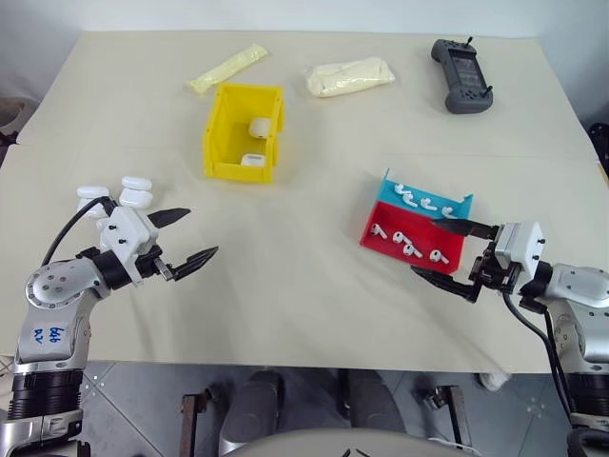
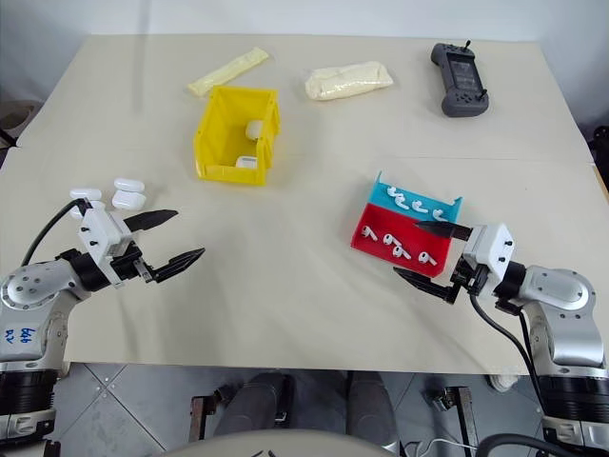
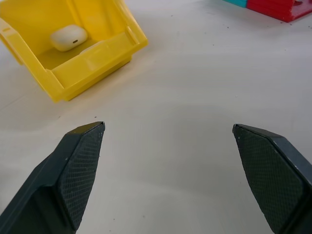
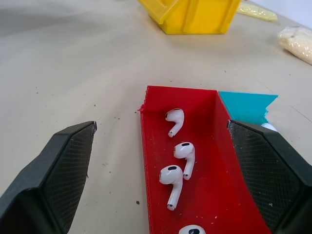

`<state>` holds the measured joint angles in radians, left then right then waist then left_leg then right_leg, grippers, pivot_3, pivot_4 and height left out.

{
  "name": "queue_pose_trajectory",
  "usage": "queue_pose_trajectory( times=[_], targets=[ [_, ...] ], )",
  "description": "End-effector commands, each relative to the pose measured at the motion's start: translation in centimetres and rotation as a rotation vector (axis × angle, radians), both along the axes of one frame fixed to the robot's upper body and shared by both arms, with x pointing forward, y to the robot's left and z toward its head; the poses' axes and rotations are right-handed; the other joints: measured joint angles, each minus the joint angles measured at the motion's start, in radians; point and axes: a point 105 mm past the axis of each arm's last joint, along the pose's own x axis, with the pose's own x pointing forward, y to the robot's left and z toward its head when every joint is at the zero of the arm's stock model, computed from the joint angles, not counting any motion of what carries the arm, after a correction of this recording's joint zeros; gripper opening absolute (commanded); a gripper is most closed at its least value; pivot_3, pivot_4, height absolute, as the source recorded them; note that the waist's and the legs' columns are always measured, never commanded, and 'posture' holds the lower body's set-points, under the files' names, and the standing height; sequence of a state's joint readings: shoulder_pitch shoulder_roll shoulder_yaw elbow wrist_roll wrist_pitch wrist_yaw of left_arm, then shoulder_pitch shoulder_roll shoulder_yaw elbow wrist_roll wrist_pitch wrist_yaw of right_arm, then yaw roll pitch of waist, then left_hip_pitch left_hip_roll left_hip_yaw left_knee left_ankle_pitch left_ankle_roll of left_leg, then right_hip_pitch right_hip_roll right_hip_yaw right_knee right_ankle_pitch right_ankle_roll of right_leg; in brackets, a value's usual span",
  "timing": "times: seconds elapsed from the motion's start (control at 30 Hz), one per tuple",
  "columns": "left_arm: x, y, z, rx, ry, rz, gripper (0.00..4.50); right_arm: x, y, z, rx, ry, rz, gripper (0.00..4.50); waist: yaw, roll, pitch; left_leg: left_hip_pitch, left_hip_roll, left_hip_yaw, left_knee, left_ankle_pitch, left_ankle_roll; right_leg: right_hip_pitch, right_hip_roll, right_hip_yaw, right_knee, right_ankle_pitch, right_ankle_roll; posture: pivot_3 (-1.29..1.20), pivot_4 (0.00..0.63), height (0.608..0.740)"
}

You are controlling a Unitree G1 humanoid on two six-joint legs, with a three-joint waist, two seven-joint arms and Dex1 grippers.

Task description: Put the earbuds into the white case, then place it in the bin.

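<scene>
Several earbuds (image 4: 175, 120) lie loose in a shallow red-and-teal tray (image 1: 391, 189) at the right of the table. My right gripper (image 1: 424, 246) hovers open at the tray's near edge, one finger over its red half, holding nothing. A cluster of closed white cases (image 1: 136, 197) lies at the far left, just behind my left gripper (image 1: 203, 231). That gripper is open and empty, pointing toward the middle of the table. The yellow bin (image 1: 217, 143) stands behind the centre with two white cases (image 3: 68, 37) inside.
Two pale yellow plastic bags (image 1: 226, 69) (image 1: 349, 76) lie at the back of the table. A dark grey handheld controller (image 1: 461, 76) rests at the back right. Bare tabletop stretches between the grippers, and the table's front edge runs just below them.
</scene>
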<state>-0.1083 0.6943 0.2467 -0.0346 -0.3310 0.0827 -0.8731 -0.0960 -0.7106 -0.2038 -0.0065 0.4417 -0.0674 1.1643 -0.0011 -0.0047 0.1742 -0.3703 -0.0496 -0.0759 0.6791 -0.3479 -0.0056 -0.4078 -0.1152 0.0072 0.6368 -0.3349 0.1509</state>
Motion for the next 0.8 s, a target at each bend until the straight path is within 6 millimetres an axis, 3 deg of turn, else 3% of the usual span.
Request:
queue_pose_trajectory(
  times=[0.03,0.27,0.4,0.5,0.67,0.8],
  targets=[
    [-0.2,0.5,1.3,0.014,-0.081,0.048,4.46,0.0,-0.1,1.0,0.007,-0.040,0.009,4.50,0.000,0.000,0.000,0.000,0.000,0.000,0.000,0.000,0.000,0.000,0.000,0.000,0.000,0.000,0.000,0.00,0.150,0.740],
    [-2.0,2.1,1.0,-0.048,-0.097,0.189,4.46,0.4,1.9,1.2,0.049,-0.033,0.089,4.50,-0.005,0.000,0.000,0.000,0.001,0.000,0.000,0.000,0.000,0.000,0.000,0.000,0.000,0.000,0.000,0.00,0.150,0.740],
    [-4.6,5.5,0.6,-0.125,-0.112,0.489,4.46,1.3,5.8,3.2,0.122,-0.098,0.188,4.50,-0.012,0.000,0.000,0.000,0.004,0.001,0.000,-0.001,-0.002,0.000,0.000,0.001,-0.001,0.000,0.000,0.00,0.150,0.740],
    [-6.9,7.5,-0.4,-0.183,-0.087,0.701,4.46,1.6,7.6,4.5,0.175,-0.149,0.211,4.50,-0.004,0.000,0.000,0.000,0.005,0.001,0.000,-0.002,-0.003,-0.001,0.000,0.001,-0.001,0.000,-0.001,0.00,0.150,0.740],
    [-10.9,10.8,-3.3,-0.258,0.004,1.030,4.46,1.3,9.0,5.4,0.230,-0.174,0.232,4.50,0.015,0.000,0.000,0.000,0.004,0.000,0.002,-0.003,-0.002,0.001,0.000,0.000,-0.002,0.000,-0.001,0.00,0.150,0.740],
    [-11.3,12.0,-3.3,-0.353,0.010,1.155,4.46,1.1,9.1,5.2,0.226,-0.163,0.248,4.50,0.027,-0.001,0.000,0.000,0.003,0.000,0.003,-0.003,-0.002,0.001,0.001,0.000,-0.001,0.000,-0.001,0.00,0.150,0.740]
  ],
)
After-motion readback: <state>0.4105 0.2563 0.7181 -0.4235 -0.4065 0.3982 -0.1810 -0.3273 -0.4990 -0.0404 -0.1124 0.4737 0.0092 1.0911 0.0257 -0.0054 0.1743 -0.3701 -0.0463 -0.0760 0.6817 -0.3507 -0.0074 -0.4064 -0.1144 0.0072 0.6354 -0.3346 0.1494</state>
